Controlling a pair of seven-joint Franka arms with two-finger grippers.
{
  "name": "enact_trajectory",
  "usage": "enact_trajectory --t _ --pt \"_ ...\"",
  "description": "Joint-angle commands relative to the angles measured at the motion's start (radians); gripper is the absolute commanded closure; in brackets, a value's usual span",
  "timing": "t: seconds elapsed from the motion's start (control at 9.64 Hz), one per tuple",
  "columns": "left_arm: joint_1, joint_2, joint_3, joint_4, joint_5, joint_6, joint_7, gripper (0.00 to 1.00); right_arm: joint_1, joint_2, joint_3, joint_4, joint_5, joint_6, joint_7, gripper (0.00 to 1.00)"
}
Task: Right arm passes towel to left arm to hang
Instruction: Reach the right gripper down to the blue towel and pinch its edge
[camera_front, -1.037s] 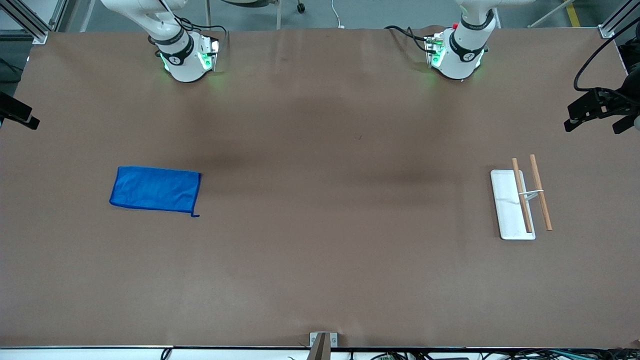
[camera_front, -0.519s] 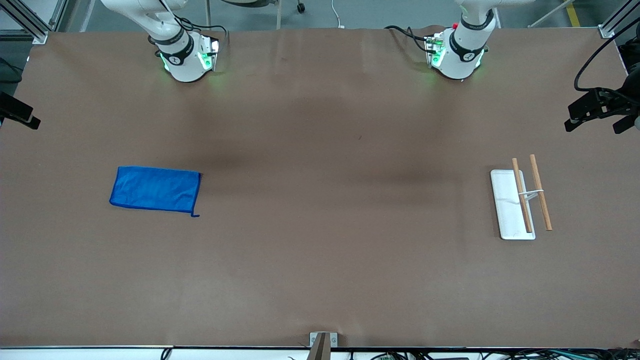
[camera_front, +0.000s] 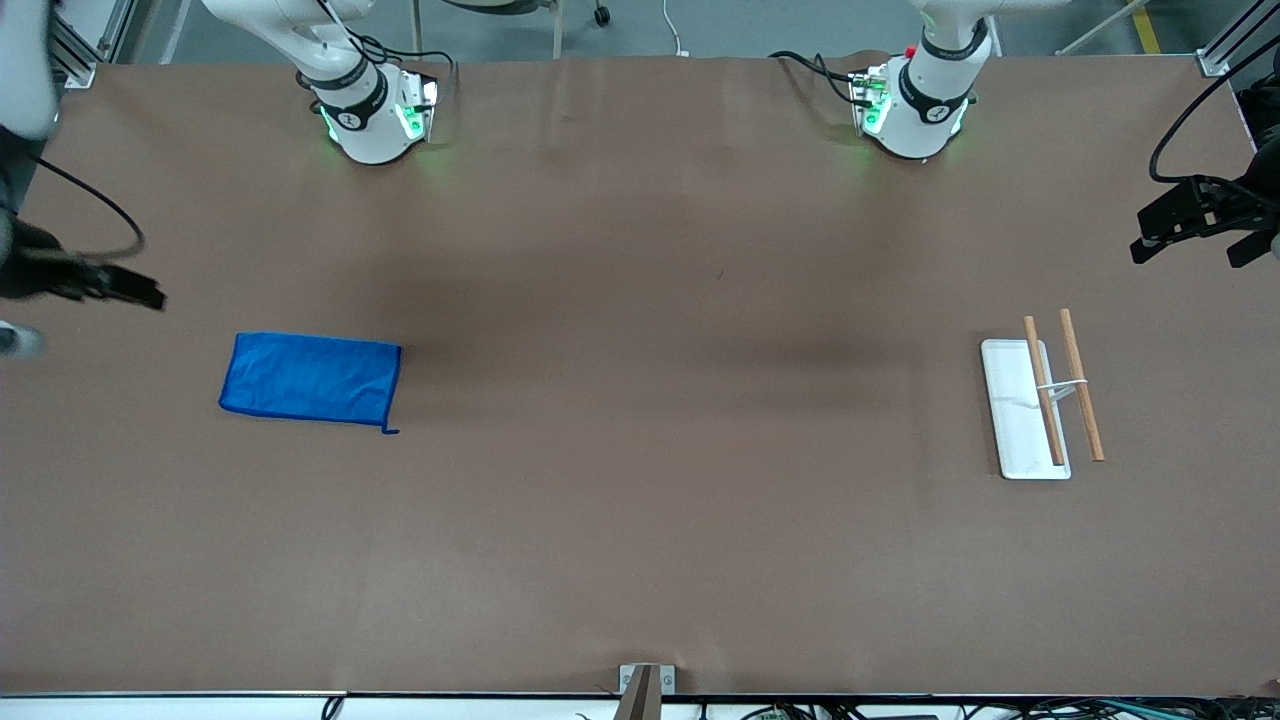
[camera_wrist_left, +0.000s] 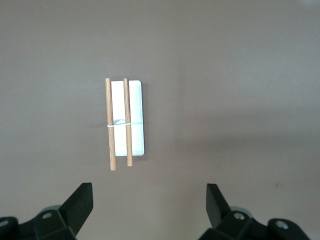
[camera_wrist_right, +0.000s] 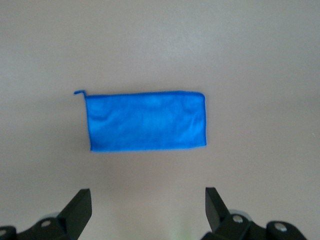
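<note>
The blue towel (camera_front: 310, 378) lies flat on the brown table at the right arm's end, its small loop at one corner. It also shows in the right wrist view (camera_wrist_right: 146, 121). My right gripper (camera_front: 140, 293) hangs open and empty in the air over the table's edge at that end, apart from the towel; its open fingers (camera_wrist_right: 77, 210) frame bare table. My left gripper (camera_front: 1150, 238) is open and empty, in the air over the table's edge at the left arm's end, and its wrist view (camera_wrist_left: 149, 192) looks down on the rack.
A towel rack (camera_front: 1040, 400) with a white base plate and two wooden rods stands at the left arm's end; it also shows in the left wrist view (camera_wrist_left: 125, 122). A metal bracket (camera_front: 645, 682) sits at the table's near edge.
My right gripper has swung in over the table's edge toward the towel. The towel, the rack and the left arm have not moved.
</note>
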Motion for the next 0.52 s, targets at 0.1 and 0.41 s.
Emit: enact_trajectory --t 0.1,0.41 --pt "-0.002 0.040 0.001 0.042 0.023 -0.006 -0.001 0.01 -0.050 0.042 0.008 -0.325 -0.016 0.428 -0.109 0.00" --pt "-0.002 0.065 0.001 0.049 0.025 -0.007 -0.009 0.01 -0.050 0.185 0.007 -0.479 -0.016 0.808 -0.109 0.00"
